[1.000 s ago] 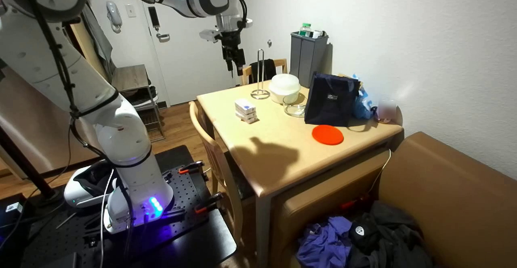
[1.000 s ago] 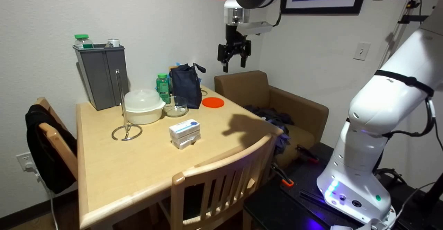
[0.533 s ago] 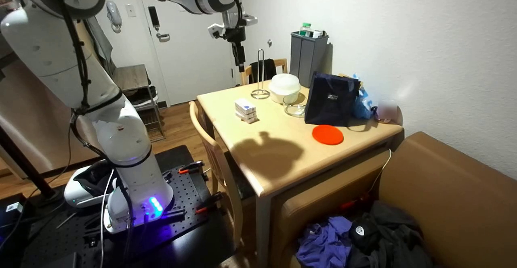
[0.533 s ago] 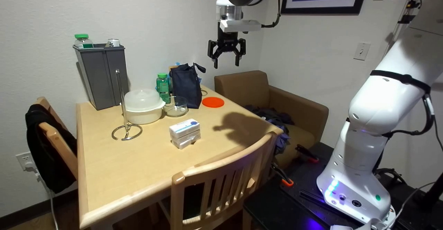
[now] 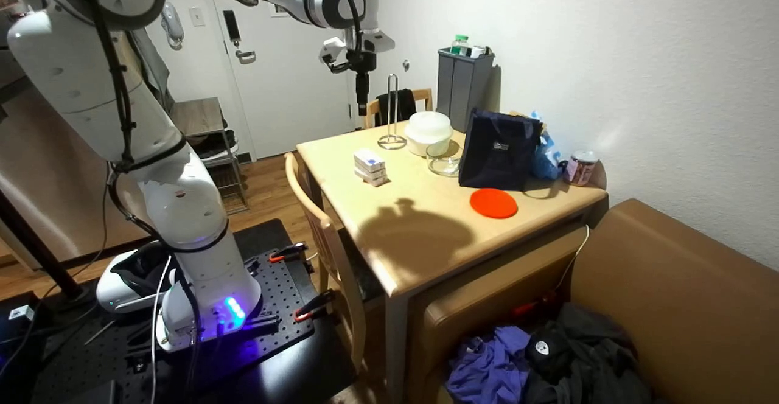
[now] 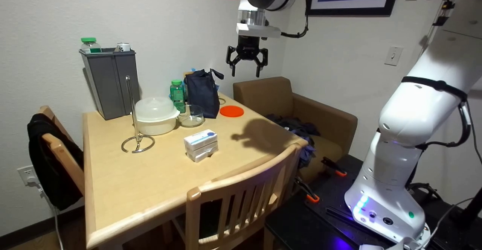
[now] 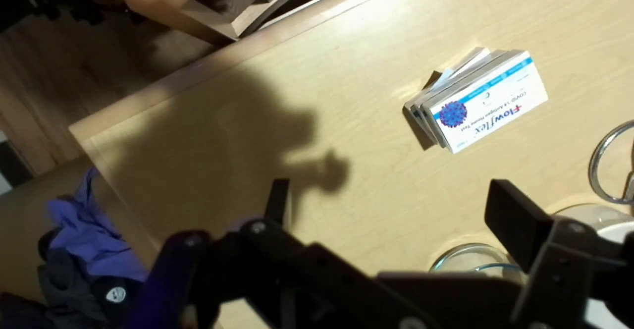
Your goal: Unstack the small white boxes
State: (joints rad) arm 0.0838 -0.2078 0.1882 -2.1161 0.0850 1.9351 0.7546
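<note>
The small white boxes lie flat in a stack of three on the wooden table, in both exterior views. In the wrist view the top box shows blue trim and print, and the lower ones sit slightly twisted under it. My gripper hangs high above the table with its fingers pointing down; it also shows in an exterior view. In the wrist view the gripper has its fingers wide apart with nothing between them. The stack is beyond the fingertips, toward the upper right, untouched.
A metal paper-towel stand, a white lidded bowl and a glass bowl stand near the stack. A dark bag and a red disc are farther along. A wooden chair stands against the table's edge.
The gripper has turned and straightened to point down, moving right in one exterior picture and slightly left in its counterpart. Its fingers stay apart. The boxes have not moved.
</note>
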